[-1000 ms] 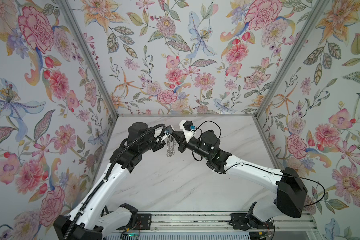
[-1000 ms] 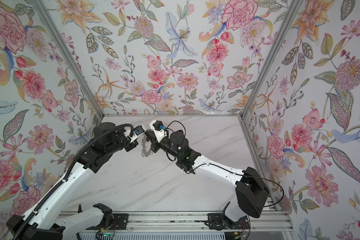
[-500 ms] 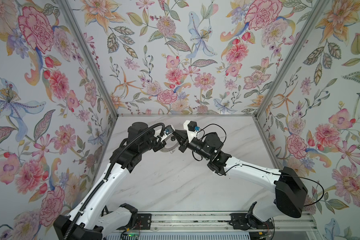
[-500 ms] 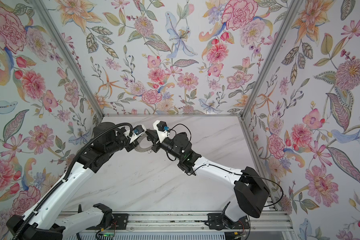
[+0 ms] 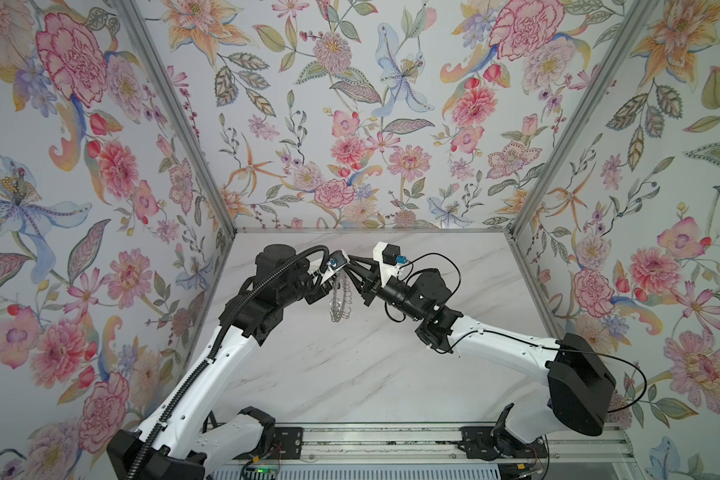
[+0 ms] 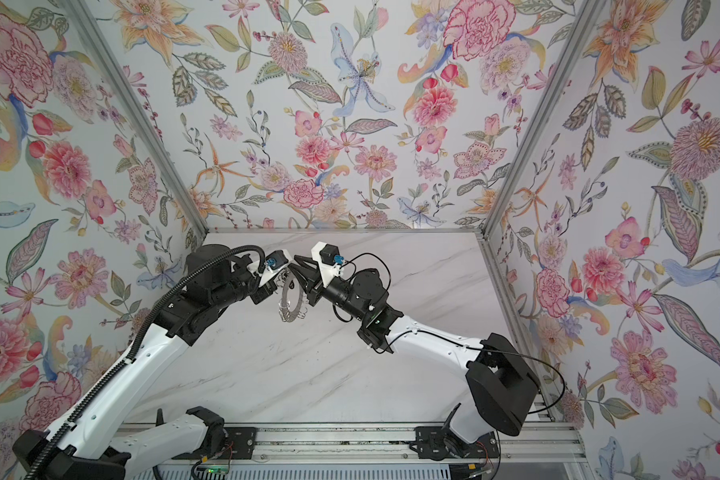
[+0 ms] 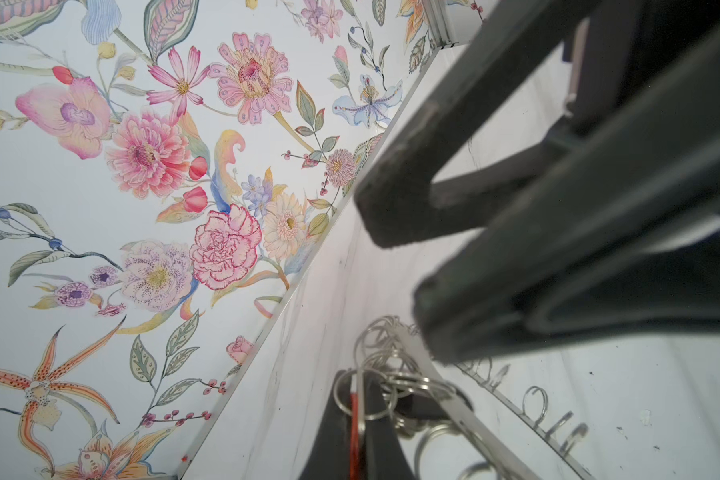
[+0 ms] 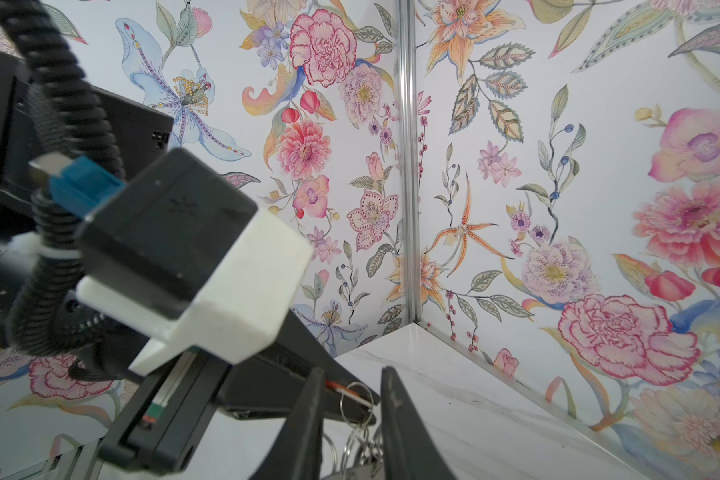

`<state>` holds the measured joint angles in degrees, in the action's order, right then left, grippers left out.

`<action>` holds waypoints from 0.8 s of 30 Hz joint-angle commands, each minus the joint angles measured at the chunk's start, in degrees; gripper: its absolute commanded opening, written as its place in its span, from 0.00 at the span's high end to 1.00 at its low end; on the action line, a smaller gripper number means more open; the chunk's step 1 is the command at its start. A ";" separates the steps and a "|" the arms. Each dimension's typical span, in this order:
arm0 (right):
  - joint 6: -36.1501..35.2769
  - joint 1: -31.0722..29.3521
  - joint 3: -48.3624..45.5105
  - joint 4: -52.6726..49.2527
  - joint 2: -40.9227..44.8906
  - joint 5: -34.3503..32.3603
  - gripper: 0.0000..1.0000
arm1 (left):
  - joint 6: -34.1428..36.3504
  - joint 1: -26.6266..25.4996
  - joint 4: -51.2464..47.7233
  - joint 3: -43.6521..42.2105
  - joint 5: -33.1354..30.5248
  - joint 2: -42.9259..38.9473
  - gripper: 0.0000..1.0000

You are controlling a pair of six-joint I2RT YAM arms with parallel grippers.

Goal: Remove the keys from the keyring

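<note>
L gripper [image 7: 355, 415], left wrist view: clenched on 1 orange-red fob [image 7: 353, 432], keyring [image 7: 474, 424] dangling just beside; R gripper [image 7: 400, 278] looms across, blocking much. Right wrist view: R jaws apart, released, w/ left wrist camera [image 8: 171, 232] crowding in. Both top views: 1 keyring [image 5: 339, 300] hangs btwn the 2 grippers above marble table [image 5: 350, 374].

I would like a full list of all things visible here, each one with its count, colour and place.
marble table: one, white, under everything.
flower-patterned walls: three, pastel, around the table.
large flat metal keyring: one, silver, hanging over the table.
oblong plastic fob: one, orange-red, in the left gripper.
small wire split rings: several, silver, beside the fob.
left gripper: one, black, shut on the fob.
right gripper: one, black, open beside the keyring.
</note>
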<state>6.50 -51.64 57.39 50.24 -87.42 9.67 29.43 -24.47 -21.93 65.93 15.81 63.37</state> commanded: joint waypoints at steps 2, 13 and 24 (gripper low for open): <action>0.07 0.36 -2.27 1.51 1.60 -0.62 0.72 | 1.32 0.27 -0.32 2.63 -2.53 -0.60 1.00; -2.45 -2.49 -1.24 -8.78 2.82 -3.62 0.76 | 2.01 0.30 -1.22 3.18 -3.00 0.04 1.00; -2.40 -4.62 4.09 -13.84 -2.07 -6.59 0.78 | 1.94 0.30 -1.64 3.28 -2.30 -0.25 1.00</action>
<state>4.78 -56.18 58.85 38.39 -88.12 4.80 31.07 -24.47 -24.49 66.92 13.23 63.44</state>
